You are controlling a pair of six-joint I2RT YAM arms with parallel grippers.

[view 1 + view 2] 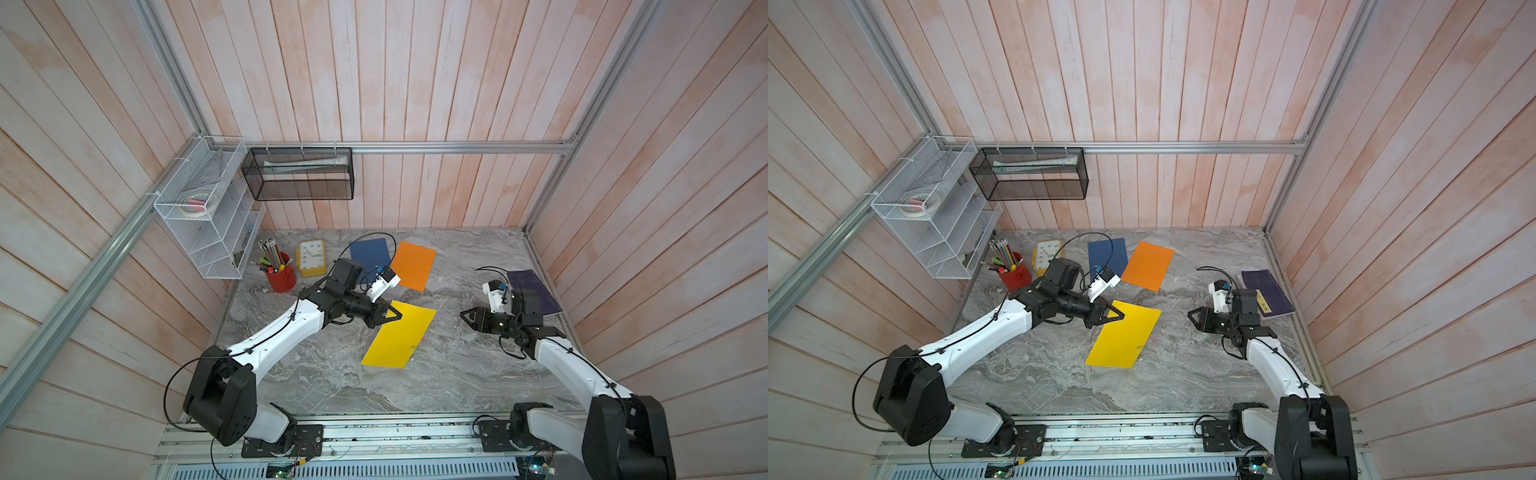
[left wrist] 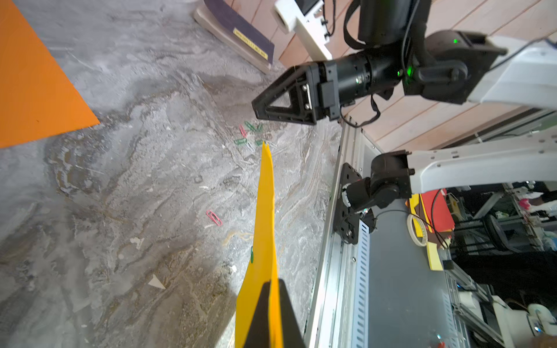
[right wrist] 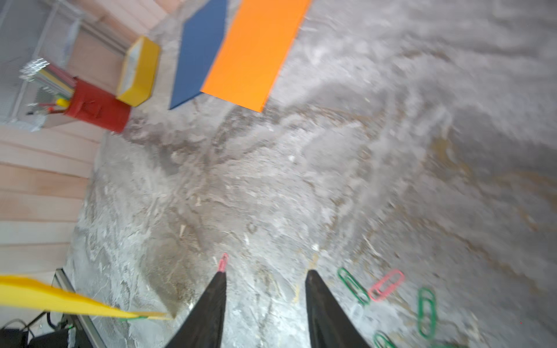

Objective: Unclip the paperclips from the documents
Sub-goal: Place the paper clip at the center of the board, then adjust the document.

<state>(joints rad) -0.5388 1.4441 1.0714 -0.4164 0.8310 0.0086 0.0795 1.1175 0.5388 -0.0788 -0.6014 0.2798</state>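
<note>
My left gripper (image 1: 395, 313) (image 2: 272, 283) is shut on a corner of the yellow document (image 1: 399, 336) (image 2: 265, 211), lifting that end off the table. A green paperclip (image 2: 252, 254) is clipped on the sheet's edge. A loose red paperclip (image 2: 214, 217) (image 3: 223, 261) lies on the table beside it. My right gripper (image 1: 463, 316) (image 3: 265, 271) hangs open and empty to the right, over several loose green and red paperclips (image 3: 385, 286) (image 2: 250, 135). The orange document (image 1: 413, 266) and the blue document (image 1: 370, 254) lie flat at the back.
A dark purple book (image 1: 534, 291) lies at the right wall behind my right arm. A red pencil cup (image 1: 281, 276) and a yellow clock (image 1: 311, 257) stand at the back left. A white wire rack (image 1: 208, 208) and a black mesh basket (image 1: 299, 174) hang on the walls.
</note>
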